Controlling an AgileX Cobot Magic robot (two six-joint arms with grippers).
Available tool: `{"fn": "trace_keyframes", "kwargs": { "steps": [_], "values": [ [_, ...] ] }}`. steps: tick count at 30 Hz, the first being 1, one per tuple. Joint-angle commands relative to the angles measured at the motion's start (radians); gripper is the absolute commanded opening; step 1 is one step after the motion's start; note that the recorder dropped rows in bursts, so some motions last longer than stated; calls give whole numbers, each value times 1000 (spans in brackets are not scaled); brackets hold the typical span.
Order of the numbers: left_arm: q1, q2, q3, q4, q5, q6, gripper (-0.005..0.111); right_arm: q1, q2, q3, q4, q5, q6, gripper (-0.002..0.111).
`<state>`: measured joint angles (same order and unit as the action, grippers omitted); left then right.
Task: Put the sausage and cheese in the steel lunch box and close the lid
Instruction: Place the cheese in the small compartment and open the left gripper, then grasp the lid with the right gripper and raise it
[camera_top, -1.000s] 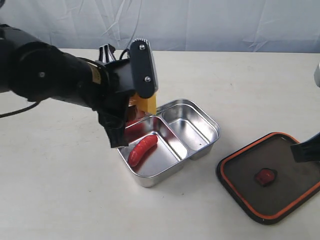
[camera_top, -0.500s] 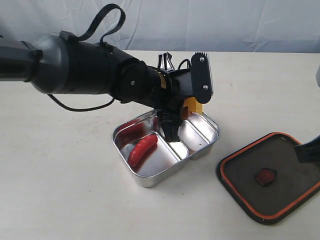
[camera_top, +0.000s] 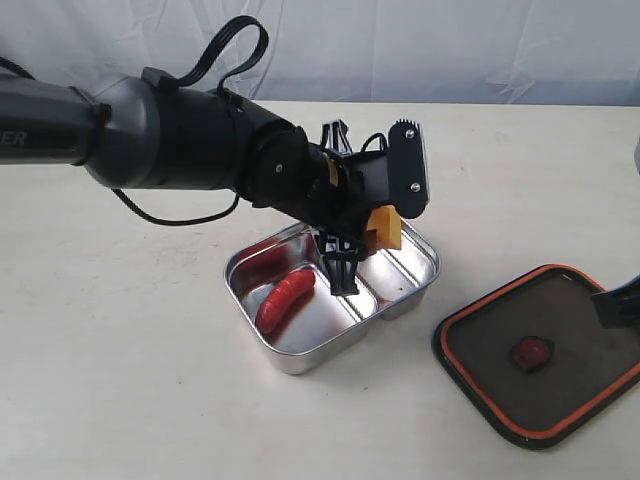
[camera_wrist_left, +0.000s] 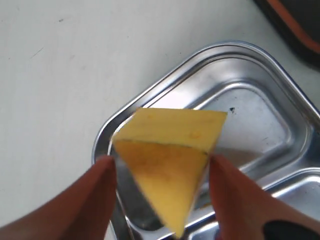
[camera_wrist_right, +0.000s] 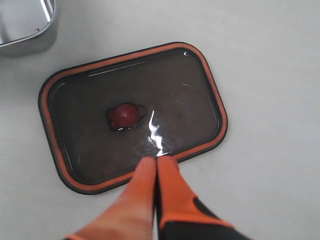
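Now: left gripper opening to let go of the cheese, one finger at each flank.
Cheese position: hanging over the smaller, empty compartment of the steel lunch box, clear of its floor.
Key relation: that compartment lies directly below the grip, so the release looks like a short drop.
Cheese heading: narrow end toward the palm, broad end by the fingertips; long axis along the fingers.
Sausage: in the larger compartment, lying slantwise across it.
Lid: flat on the table, orange seal up, well apart from the box, on the right arm's side.
Right gripper: fingers pressed together, empty, above the lid's rim; the nearer arm for closing.
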<state>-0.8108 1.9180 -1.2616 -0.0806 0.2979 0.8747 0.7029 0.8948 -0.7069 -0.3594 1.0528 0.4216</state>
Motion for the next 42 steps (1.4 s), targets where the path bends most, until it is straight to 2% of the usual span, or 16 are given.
{"fn": "trace_keyframes", "kwargs": {
  "steps": [1,9,12,14,17,18,21,23,27,32,36,42],
  "values": [
    [-7,-4,-9,-14,-12,-3,60,-5,-7,4,-14,8,-4,-1],
    [-7,-30,-9,20,19,-5,60,-5,-7,4,-35,38,76,-1],
    [-7,-76,-9,30,67,-45,54,-5,-7,4,-39,61,98,-1],
    [0,-114,-9,66,107,-119,39,-5,-5,4,-45,61,125,-1],
    [33,-163,-9,115,185,-246,4,-5,-1,4,-98,65,218,-1],
    [46,-174,-9,125,215,-274,1,-5,-1,4,-119,65,241,-1],
    [99,-209,-9,117,330,-358,0,-5,4,4,-153,61,296,1],
    [132,-235,-6,106,388,-401,0,-5,16,4,-151,52,311,8],
    [156,-305,13,81,401,-407,0,-5,54,4,-137,-34,348,23],
    [156,-386,17,37,410,-407,0,-17,126,2,-154,-192,404,24],
    [156,-436,17,7,433,-407,0,-120,217,2,-109,-261,376,24],
    [156,-481,17,-5,509,-407,0,-366,401,-63,87,-223,47,24]
  ]
}}
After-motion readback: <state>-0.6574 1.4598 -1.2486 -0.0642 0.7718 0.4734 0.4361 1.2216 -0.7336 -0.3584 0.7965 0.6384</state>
